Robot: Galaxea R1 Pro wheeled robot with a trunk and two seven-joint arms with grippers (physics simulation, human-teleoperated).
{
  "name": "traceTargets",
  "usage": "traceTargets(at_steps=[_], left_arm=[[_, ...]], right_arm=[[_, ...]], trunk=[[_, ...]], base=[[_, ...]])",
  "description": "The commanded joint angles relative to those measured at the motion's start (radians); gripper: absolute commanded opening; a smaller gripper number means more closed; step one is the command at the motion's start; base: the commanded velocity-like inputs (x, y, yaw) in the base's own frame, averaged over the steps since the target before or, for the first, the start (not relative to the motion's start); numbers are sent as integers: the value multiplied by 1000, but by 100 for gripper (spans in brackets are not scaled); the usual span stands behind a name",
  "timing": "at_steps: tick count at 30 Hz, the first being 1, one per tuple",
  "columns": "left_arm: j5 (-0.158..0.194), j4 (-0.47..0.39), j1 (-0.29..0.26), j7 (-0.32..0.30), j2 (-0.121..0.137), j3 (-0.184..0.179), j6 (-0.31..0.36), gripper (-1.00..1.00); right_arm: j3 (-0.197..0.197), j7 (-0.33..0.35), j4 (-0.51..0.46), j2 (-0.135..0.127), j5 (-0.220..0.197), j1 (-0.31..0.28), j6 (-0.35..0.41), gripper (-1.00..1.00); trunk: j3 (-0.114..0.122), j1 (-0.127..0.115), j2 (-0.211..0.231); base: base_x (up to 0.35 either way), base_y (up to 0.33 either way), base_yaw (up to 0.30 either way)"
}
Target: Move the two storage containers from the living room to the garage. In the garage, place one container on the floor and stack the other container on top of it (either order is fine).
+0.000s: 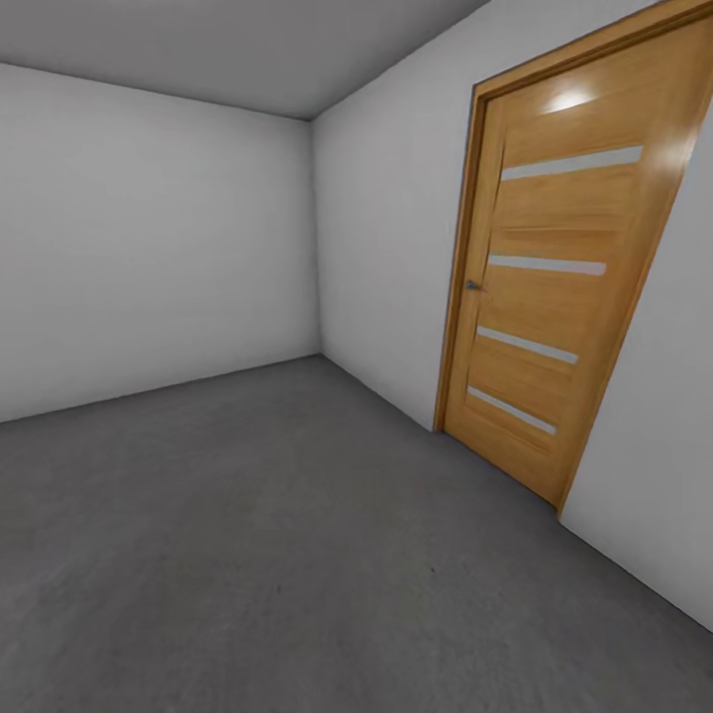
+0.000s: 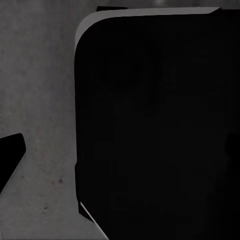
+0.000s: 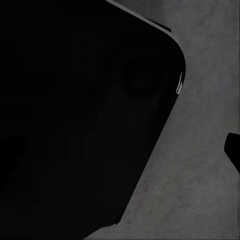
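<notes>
I am in the garage, facing a corner of plain white-grey walls (image 1: 149,238) over the dark grey speckled floor (image 1: 277,555). The two storage containers are out of view, and so is the living room. In the left wrist view a large black rounded body part (image 2: 155,125) hangs over the floor (image 2: 40,100), with one black fingertip (image 2: 10,160) at the picture's edge. The right wrist view has the same kind of black body (image 3: 80,115) above the floor (image 3: 200,190), and a black fingertip (image 3: 233,150) at the edge. Neither view lets me judge the jaws.
A wooden door (image 1: 564,287) with pale horizontal glass strips and a small handle (image 1: 473,286) stands shut in the right wall. The room's corner (image 1: 319,352) lies ahead, and open floor stretches toward it and to the left.
</notes>
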Motion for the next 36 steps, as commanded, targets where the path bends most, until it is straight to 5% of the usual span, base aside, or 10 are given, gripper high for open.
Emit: traceTargets(at_steps=[1,36], left_arm=[[3,0,0,0,0,1,-2,100],[3,0,0,0,0,1,-2,100]], right_arm=[[8,1,0,0,-11,0,-3,100],[8,1,0,0,-9,0,-2,100]], trunk=[[-1,1,0],[-1,1,0]], base=[[322,0,0],[322,0,-51]])
